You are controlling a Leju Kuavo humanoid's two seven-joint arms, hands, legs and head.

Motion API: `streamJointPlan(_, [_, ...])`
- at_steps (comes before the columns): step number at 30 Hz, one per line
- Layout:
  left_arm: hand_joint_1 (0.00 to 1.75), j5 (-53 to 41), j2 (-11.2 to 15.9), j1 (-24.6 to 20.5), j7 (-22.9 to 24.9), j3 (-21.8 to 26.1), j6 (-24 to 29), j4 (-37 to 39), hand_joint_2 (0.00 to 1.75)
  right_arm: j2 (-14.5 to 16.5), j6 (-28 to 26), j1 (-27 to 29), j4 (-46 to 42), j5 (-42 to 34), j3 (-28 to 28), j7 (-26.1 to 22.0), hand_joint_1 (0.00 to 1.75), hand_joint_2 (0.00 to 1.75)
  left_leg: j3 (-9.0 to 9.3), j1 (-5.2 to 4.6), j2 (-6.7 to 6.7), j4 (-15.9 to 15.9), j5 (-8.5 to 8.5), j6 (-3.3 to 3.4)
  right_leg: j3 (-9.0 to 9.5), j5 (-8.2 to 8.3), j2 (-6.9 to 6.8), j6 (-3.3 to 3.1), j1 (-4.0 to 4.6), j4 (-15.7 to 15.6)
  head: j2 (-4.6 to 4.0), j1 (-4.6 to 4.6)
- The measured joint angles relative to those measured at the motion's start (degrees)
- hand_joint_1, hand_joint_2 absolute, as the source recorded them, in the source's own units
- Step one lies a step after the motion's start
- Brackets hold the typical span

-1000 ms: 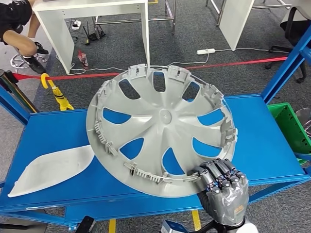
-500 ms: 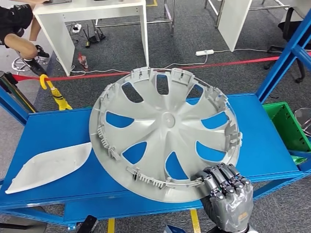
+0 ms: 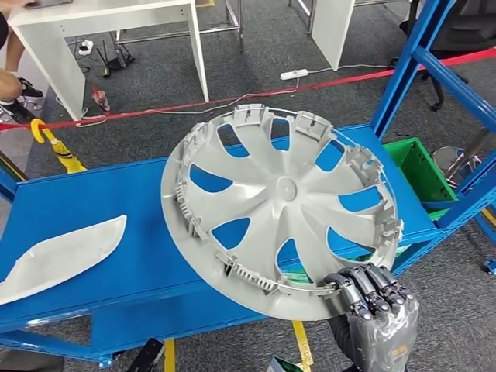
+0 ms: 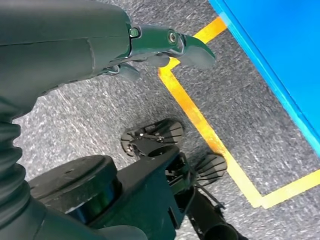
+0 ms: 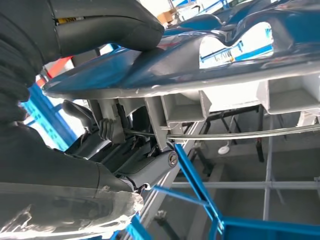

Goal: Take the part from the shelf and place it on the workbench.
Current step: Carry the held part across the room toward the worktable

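**One-handed hold on a wide wheel cover**

Our right hand (image 3: 374,306) pinches the wheel cover (image 3: 280,205) by its near rim, tilted above the blue shelf's (image 3: 117,232) right end. Our left hand (image 4: 166,45) hangs beside the shelf, fingers apart, holding nothing. Gripped so far off-centre, the cover could twist loose or clip the blue upright (image 3: 409,62).

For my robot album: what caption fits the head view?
Robot's right hand holds a grey wheel cover by its rim above the blue shelf.

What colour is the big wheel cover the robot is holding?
Light grey; the wheel cover shows best in the head view.
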Motion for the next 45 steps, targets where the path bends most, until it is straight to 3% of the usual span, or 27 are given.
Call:
streamJointPlan(2, [0.00,-0.3,-0.1,-0.1,0.1,-0.2,0.0,0.0,1.75,-0.5,0.0,0.4,-0.3,0.0,0.0,0.0,1.75,1.75,-0.57,0.12,1.13,-0.3,0.89,0.60,-0.42,0.29,0.16,0.76,-0.12,-0.2,0.00,-0.11])
streamJointPlan(3, [0.00,-0.3,-0.2,-0.2,0.2,-0.2,0.0,0.0,1.75,-0.8,0.0,0.5,-0.5,0.0,0.0,0.0,1.75,1.75,-0.97,0.23,1.80,-0.5,1.47,1.02,-1.01,-0.99,-0.64,1.04,-0.08,0.7,0.00,-0.01])
streamJointPlan(6, [0.00,-0.5,-0.1,-0.3,0.6,-0.3,-0.1,0.0,1.75,-1.5,0.0,0.6,-0.7,0.1,0.1,-0.2,1.75,1.75,-2.71,0.28,3.81,-0.6,3.06,1.64,-3.75,-9.01,-4.07,1.75,-0.11,9.8,-0.01,0.20])
streamJointPlan(7, [0.00,-0.7,-0.1,-0.3,0.7,-0.4,-0.1,0.0,1.75,-1.7,0.0,0.7,-0.8,0.1,0.2,-0.3,1.75,1.75,-3.38,0.26,4.54,-0.5,3.55,1.64,-4.24,-10.62,-4.49,2.00,-0.18,13.3,-0.01,0.20])
streamJointPlan(8, [0.00,-0.8,-0.1,-0.4,0.9,-0.4,-0.1,0.0,1.75,-1.9,0.0,0.7,-0.8,0.1,0.2,-0.5,1.75,1.75,-4.06,0.25,5.30,-0.5,4.05,1.60,-4.08,-10.87,-4.69,2.21,-0.23,15.5,0.00,0.21])
streamJointPlan(9, [0.00,-1.0,-0.1,-0.4,0.9,-0.5,-0.1,0.0,1.75,-2.0,0.0,0.7,-0.8,0.1,0.2,-0.7,1.75,1.75,-4.74,0.25,6.06,-0.4,4.54,1.50,-2.94,-9.95,-4.87,2.38,-0.29,15.8,0.00,0.21])
streamJointPlan(11, [0.00,-1.2,-0.2,-0.6,0.9,-0.7,-0.1,0.0,1.75,-2.2,0.0,0.7,-1.0,0.0,0.2,-0.9,1.75,1.75,-5.85,0.27,7.36,-0.3,5.37,1.09,2.29,-7.31,-6.02,2.63,-0.36,10.2,0.00,0.21])
streamJointPlan(13, [0.00,-1.3,-0.2,-0.7,1.0,-0.7,-0.1,0.0,1.75,-2.3,0.0,0.7,-1.4,0.0,0.2,-1.1,1.75,1.75,-6.45,0.07,8.38,0.0,6.03,0.50,8.05,-7.54,-8.13,2.42,-0.01,2.3,0.00,0.15])
streamJointPlan(14, [0.00,-1.4,-0.1,-0.8,1.0,-0.8,-0.1,0.0,1.75,-2.3,0.0,0.8,-1.7,0.0,0.1,-1.4,1.75,1.75,-6.55,-0.03,8.87,0.1,6.36,0.23,9.36,-8.21,-8.70,2.07,0.19,-0.2,0.00,0.08])
streamJointPlan(16, [0.00,-1.7,-0.2,-0.9,1.4,-1.0,-0.1,0.0,1.75,-2.3,0.0,1.0,-2.2,0.0,-0.1,-2.2,1.75,1.75,-6.57,-0.08,9.93,0.2,7.01,-0.30,9.06,-8.30,-8.06,0.82,0.41,-1.2,0.00,-0.10])
streamJointPlan(18, [0.00,-2.0,-0.1,-1.0,1.8,-1.2,0.0,0.0,1.75,-2.3,0.0,1.5,-2.8,0.0,-0.5,-2.9,1.75,1.75,-6.92,0.16,8.82,1.0,5.68,-1.05,8.04,-7.42,-7.04,-0.28,0.25,-1.3,0.00,-0.13])
streamJointPlan(21, [0.00,-2.3,-0.1,-0.9,2.0,-1.4,0.0,0.0,1.75,-2.3,0.0,1.9,-3.5,0.0,-1.0,-3.6,1.75,1.75,-9.38,0.30,4.52,9.5,-2.54,-1.81,6.03,-5.22,-5.25,-1.30,-0.04,-1.3,0.00,-0.32])
streamJointPlan(22, [0.00,-2.4,-0.1,-0.9,2.0,-1.4,0.0,0.0,1.75,-2.3,0.0,2.2,-3.7,0.0,-1.2,-3.8,1.75,1.75,-10.19,0.29,3.98,13.2,-4.72,-1.81,5.08,-4.44,-4.51,-1.35,-0.04,-1.2,-0.01,-0.37])
streamJointPlan(23, [0.00,-2.4,-0.2,-0.9,2.1,-1.5,0.0,0.0,1.75,-2.3,0.0,2.4,-3.9,0.0,-1.5,-4.0,1.75,1.75,-10.38,0.28,3.78,15.6,-5.55,-1.74,4.13,-3.69,-3.76,-1.31,-0.03,-1.2,-0.01,-0.40])
streamJointPlan(25, [0.00,-2.5,-0.2,-1.1,2.2,-1.5,-0.2,0.0,1.75,-2.2,0.0,3.0,-4.1,0.0,-2.1,-4.3,1.75,1.75,-8.17,0.26,3.48,14.9,-3.77,-1.40,2.36,-2.28,-2.30,-1.09,-0.03,-1.1,-0.01,-0.40])
streamJointPlan(27, [0.00,-2.6,-0.2,-1.4,2.4,-1.6,-0.5,0.0,1.75,-2.1,0.0,3.6,-4.5,0.0,-2.7,-4.5,1.75,1.75,-2.84,0.27,1.80,7.6,-1.23,-0.87,0.82,-0.90,-0.90,-0.69,-0.08,-1.1,0.00,-0.42])
streamJointPlan(29, [0.00,-3.0,-0.3,-1.8,2.5,-1.6,-0.9,0.0,1.75,-2.0,0.0,4.3,-5.0,0.0,-3.4,-4.5,1.75,1.75,1.40,0.32,-0.27,0.8,-1.00,-0.41,-0.26,0.53,0.29,-0.06,-0.07,-1.1,0.00,-0.39])
streamJointPlan(30, [0.00,-3.1,-0.4,-2.0,2.6,-1.6,-1.0,0.0,1.75,-1.9,0.0,4.6,-5.2,0.0,-3.8,-4.4,1.75,1.75,2.15,0.25,-0.75,-0.7,-1.29,-0.21,-0.58,1.24,0.81,0.32,-0.10,-1.3,0.00,-0.44])
streamJointPlan(32, [0.00,-3.4,-0.5,-2.2,2.7,-1.7,-1.1,0.0,1.75,-1.7,0.0,5.6,-5.6,0.0,-4.6,-4.1,1.75,1.75,1.51,0.17,0.26,-1.0,-0.68,0.36,-1.00,2.29,1.37,1.03,-0.23,-1.6,0.00,-0.50])
streamJointPlan(34, [0.00,-3.6,-0.8,-2.5,2.7,-1.7,-1.1,0.0,1.75,-1.6,0.0,6.4,-6.0,0.0,-5.4,-4.0,1.75,1.75,0.48,0.19,1.75,-1.0,0.50,1.24,-2.20,-0.30,-0.79,1.55,-0.22,0.3,0.00,-0.23])
streamJointPlan(36, [0.00,-3.8,-0.9,-2.6,2.6,-1.7,-1.2,0.0,1.75,-1.5,0.0,6.9,-6.3,0.0,-5.9,-4.0,1.75,1.75,-0.87,0.16,3.29,-1.0,1.69,1.71,-4.10,-6.41,-3.77,2.00,-0.22,6.7,0.00,0.02])
streamJointPlan(37, [0.00,-3.9,-0.9,-2.5,2.6,-1.7,-1.2,0.0,1.75,-1.4,0.0,7.0,-6.3,0.0,-6.1,-4.0,1.75,1.75,-1.60,0.14,4.08,-1.0,2.20,1.71,-4.85,-8.75,-4.38,2.24,-0.25,10.7,0.00,0.03])
streamJointPlan(38, [0.00,-4.0,-0.9,-2.5,2.6,-1.7,-1.2,0.0,1.75,-1.4,0.0,7.2,-6.4,0.0,-6.3,-4.0,1.75,1.75,-2.39,0.13,4.93,-1.0,2.74,1.67,-5.24,-9.71,-4.67,2.47,-0.30,14.2,0.00,0.03])
streamJointPlan(40, [0.00,-4.2,-1.0,-2.6,2.5,-1.8,-1.2,0.0,1.75,-1.2,0.0,7.7,-6.6,0.0,-6.8,-4.1,1.75,1.75,-3.92,0.13,6.62,-0.9,3.82,1.44,-3.68,-7.54,-5.00,2.72,-0.35,16.4,0.00,0.03])
streamJointPlan(42, [0.00,-4.4,-1.0,-2.7,2.5,-2.0,-1.1,0.0,1.75,-0.9,0.0,8.3,-6.9,0.0,-7.4,-4.4,1.75,1.75,-5.03,0.08,8.05,-0.8,4.77,0.97,2.07,-5.26,-6.59,2.76,-0.34,10.6,0.00,0.03])
streamJointPlan(44, [0.00,-4.5,-1.0,-2.8,2.5,-2.1,-1.1,-0.1,1.75,-0.6,0.0,8.6,-7.3,0.0,-7.8,-4.6,1.75,1.75,-5.50,-0.12,9.12,-0.6,5.41,0.36,8.62,-6.97,-8.76,2.37,0.00,1.7,0.00,0.04])
streamJointPlan(45, [0.00,-4.5,-1.0,-2.9,2.5,-2.1,-1.1,-0.1,1.75,-0.5,0.0,8.7,-7.5,0.0,-7.9,-4.7,1.75,1.75,-5.56,-0.21,9.63,-0.5,5.71,0.08,10.21,-8.17,-9.26,1.98,0.20,-1.1,0.00,0.06])
